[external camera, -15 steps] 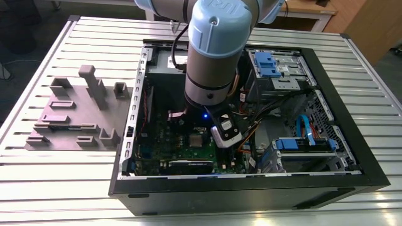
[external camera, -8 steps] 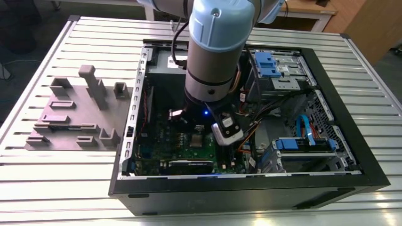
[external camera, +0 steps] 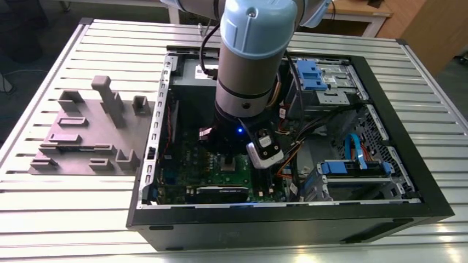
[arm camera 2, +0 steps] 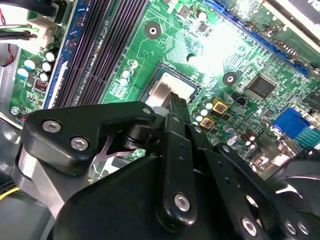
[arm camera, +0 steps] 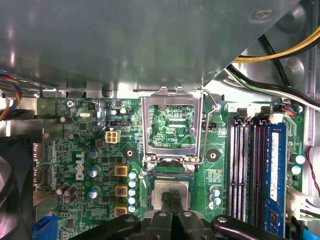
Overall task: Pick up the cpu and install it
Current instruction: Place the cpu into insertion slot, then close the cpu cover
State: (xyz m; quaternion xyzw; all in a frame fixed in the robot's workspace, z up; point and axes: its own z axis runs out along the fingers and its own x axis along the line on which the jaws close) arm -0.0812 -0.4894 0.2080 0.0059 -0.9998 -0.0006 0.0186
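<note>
- The arm [external camera: 252,60] reaches down into an open case [external camera: 292,226] that lies on a slatted table [external camera: 73,219]; the gripper [external camera: 229,163] hangs low over the board [external camera: 219,175] in the exterior view.
- In both wrist views the gripper [arm camera: 172,196] [arm camera 2: 175,102] is clenched, its two dark fingers [arm camera: 167,201] pressed together with barely a line between them; they grasp nothing.
- The cpu [arm camera: 172,186] [arm camera 2: 165,90] lies flat in its socket on the board [arm camera: 90,150] [arm camera 2: 225,50], silvery top up; the fingertips are right at its top face, near the middle; whether they press on it I cannot tell.
- The socket frame [arm camera: 172,125] stands hinged open, just beyond the cpu; its lever [arm camera: 214,107] is swung up beside it.
- Memory slots [arm camera: 245,170] [arm camera 2: 100,45] run beside the socket, with a blue stick [arm camera: 275,175] seated in the outermost one.
- A grey fixture [external camera: 87,131] with raised blocks rests on the table at the exterior view's left, apart from the case.
- Blue drive brackets [external camera: 307,68] show in the case at the exterior view's right.
</note>
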